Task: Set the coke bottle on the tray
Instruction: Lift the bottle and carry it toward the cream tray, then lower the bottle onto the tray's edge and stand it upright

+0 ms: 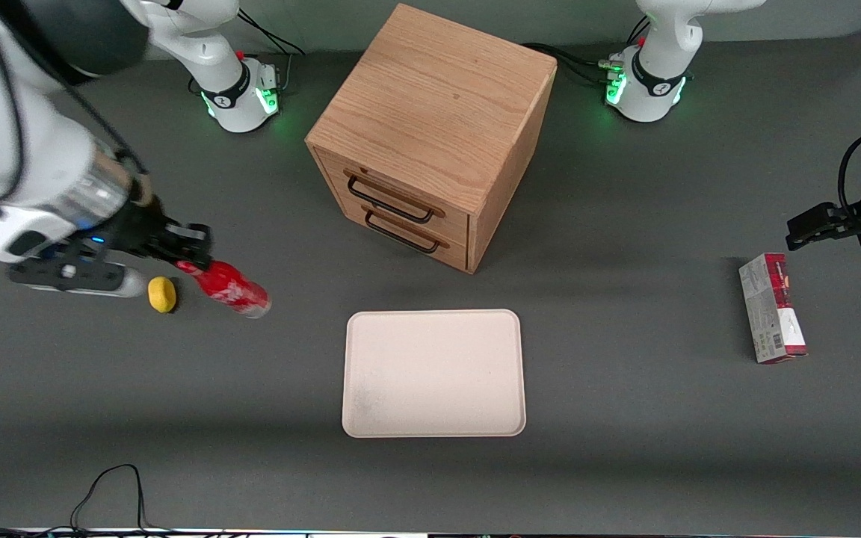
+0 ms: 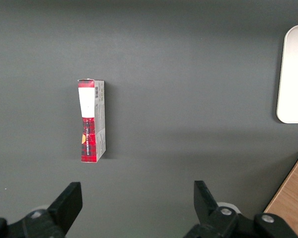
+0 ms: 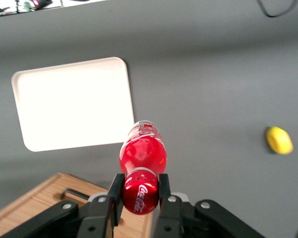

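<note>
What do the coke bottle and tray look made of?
Coke bottle, held at the cap by the gripper above the table: glossy, likely plastic, with a clear base. Tray: matte cream, faintly speckled, probably plastic or melamine.

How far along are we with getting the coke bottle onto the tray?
Done: the gripper is shut on the coke bottle at its cap end. In hand: the bottle hangs tilted beside the yellow lump, toward the working arm's end of the table. Left: carry it to the tray, which holds nothing, and release.

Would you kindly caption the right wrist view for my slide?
Claw grips the coke bottle by its cap, above the table, tray bare.
</note>
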Controlling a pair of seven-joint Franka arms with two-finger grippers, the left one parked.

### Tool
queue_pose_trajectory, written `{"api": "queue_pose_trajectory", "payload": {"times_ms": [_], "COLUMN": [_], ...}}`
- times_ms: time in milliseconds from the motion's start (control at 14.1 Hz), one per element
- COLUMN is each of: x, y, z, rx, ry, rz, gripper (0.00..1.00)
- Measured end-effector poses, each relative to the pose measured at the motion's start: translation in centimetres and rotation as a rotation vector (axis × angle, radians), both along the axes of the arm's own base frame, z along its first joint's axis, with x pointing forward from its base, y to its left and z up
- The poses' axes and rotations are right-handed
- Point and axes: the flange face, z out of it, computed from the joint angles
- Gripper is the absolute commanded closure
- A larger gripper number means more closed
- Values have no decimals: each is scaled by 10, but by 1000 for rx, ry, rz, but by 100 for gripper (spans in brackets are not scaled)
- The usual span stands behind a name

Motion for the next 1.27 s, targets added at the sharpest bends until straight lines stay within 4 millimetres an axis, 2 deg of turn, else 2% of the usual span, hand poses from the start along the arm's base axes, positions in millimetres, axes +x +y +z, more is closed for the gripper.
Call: {"api": "queue_pose_trajectory", "payload": {"times_ms": [141, 283, 495, 636, 919, 1131, 1202, 1273], "x": [16, 34, 65, 81, 94, 96, 96, 97], "y": [29, 49, 66, 73, 87, 89, 89, 89], "z": [-37, -83, -153, -190, -243, -264, -267, -269], "rx": [-1, -22, -4, 28, 56, 32, 31, 33], "ry": [-14, -13, -42, -80, -104, -101, -99, -102], "rz": [8, 16, 21, 13, 9, 17, 17, 17], "gripper": [100, 100, 100, 100, 100, 100, 83, 1]}}
